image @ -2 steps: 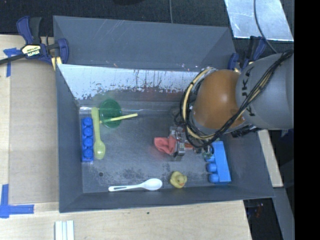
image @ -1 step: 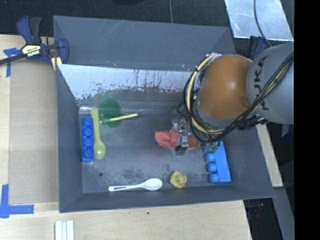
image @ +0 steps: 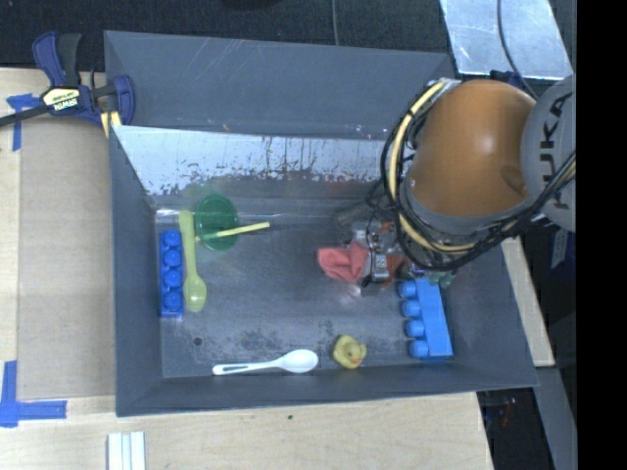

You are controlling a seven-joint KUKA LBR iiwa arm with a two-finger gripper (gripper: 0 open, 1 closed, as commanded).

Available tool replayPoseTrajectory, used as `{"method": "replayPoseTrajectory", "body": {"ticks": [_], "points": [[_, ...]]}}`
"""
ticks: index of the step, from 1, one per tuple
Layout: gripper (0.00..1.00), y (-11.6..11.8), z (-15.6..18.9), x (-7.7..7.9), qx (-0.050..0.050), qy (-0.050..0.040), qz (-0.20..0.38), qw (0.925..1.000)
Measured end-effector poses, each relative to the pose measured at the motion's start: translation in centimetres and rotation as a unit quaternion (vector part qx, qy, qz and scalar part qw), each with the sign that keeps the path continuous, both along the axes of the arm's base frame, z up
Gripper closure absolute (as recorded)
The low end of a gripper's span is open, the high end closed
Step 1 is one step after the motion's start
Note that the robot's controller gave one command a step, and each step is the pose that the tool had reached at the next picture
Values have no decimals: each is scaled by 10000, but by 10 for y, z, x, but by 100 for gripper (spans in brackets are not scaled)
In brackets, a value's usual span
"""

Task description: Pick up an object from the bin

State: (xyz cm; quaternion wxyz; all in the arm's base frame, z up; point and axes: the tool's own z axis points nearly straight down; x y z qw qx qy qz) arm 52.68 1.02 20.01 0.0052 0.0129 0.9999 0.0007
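Observation:
My gripper point(image: 373, 262) hangs low in the right middle of the bin, under the orange dome, its tips at the right edge of a crumpled pink cloth point(image: 341, 262). The cloth lies on the bin floor, touching or just beside the fingertips. A blue toy brick point(image: 426, 316) lies just below and to the right of the gripper. A small yellow lump point(image: 348, 352) sits near the front wall, below the cloth.
A white plastic spoon point(image: 274, 364) lies along the front. At the left stand a long blue brick point(image: 171, 271), a yellow-green spoon point(image: 192, 262) and a green cup with a yellow stick point(image: 216, 223). The arm and cables cover the bin's right back corner.

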Motion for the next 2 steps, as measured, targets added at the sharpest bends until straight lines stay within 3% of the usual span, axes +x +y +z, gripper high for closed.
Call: {"method": "replayPoseTrajectory", "body": {"ticks": [1,2], "points": [[0,4,101,12,10,-58,-134,9999],[0,4,98,11,8,-30,-137,9999]]}}
